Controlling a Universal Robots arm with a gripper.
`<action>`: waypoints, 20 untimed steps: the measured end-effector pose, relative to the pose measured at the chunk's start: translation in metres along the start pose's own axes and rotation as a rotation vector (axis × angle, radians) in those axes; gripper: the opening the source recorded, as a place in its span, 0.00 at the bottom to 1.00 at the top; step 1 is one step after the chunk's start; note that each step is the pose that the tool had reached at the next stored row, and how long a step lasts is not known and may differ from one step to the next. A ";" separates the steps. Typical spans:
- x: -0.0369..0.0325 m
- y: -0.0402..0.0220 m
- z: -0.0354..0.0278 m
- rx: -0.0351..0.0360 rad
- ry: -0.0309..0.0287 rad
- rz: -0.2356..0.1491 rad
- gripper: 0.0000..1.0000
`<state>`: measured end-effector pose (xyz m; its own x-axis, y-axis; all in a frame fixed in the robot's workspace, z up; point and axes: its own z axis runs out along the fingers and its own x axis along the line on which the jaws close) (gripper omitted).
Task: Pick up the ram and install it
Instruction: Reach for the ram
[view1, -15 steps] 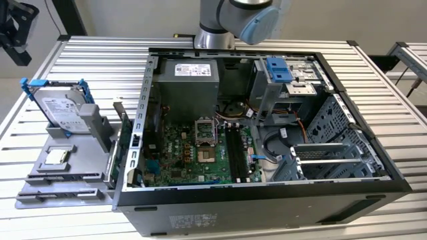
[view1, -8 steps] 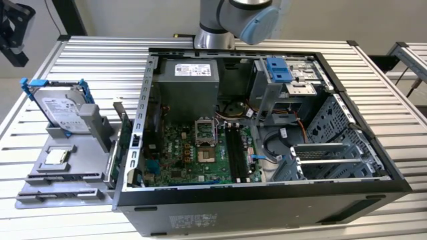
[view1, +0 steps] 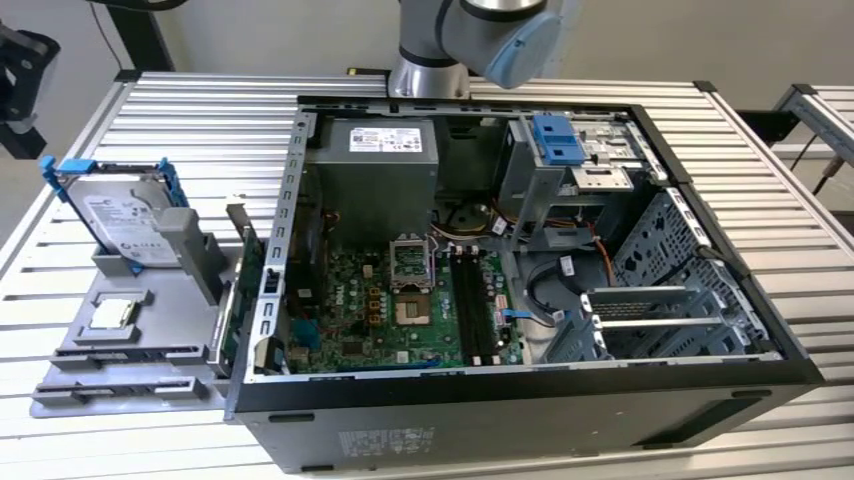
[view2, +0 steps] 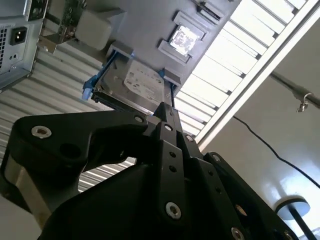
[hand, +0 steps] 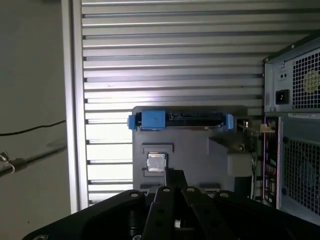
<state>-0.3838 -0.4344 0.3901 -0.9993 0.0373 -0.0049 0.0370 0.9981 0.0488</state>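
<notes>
Hanging at twelve o'clock in the exterior view, the grey and pale blue robot arm (view1: 461, 40) is well apart from all the parts. Below it, the open black metal computer case (view1: 534, 388) lies on its side on the ribbed aluminium table (view1: 200, 120).

At nine o'clock of the case, just beside its wall, sits a flat grey plastic tray (view1: 180, 325). On the tray, a silver boxy hard drive in a blue bracket (view1: 118, 215) stands at the twelve o'clock end. A small square silver processor chip (view1: 116, 312) lies near the middle. A green expansion card (view1: 235, 330) stands on edge between the tray and the case wall, so it also stands between the tray and the green motherboard (view1: 354, 300). Two long dark memory slots (view1: 470, 300) run at three o'clock of the metal processor socket (view1: 407, 275). Where the ram is, I cannot tell with certainty.

In both wrist views the black gripper (view2: 167, 111) (hand: 173, 174) has its fingers pressed together with nothing between them, well apart from the tray. The exterior view looks into the case. The first wrist view meets its perforated rear panel (hand: 300, 75) instead. The second wrist view adds a black cable (view2: 260, 142) on the pale floor beside the table.
</notes>
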 end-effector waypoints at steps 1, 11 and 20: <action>-0.0003 -0.0040 0.0000 0.0000 0.0002 0.000 0.00; -0.0056 -0.0418 -0.0005 0.0008 0.0034 0.000 0.00; -0.0090 -0.0723 -0.0002 0.0008 0.0035 0.000 0.00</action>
<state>-0.3775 -0.5068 0.3868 -0.9993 0.0373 -0.0014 0.0372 0.9982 0.0480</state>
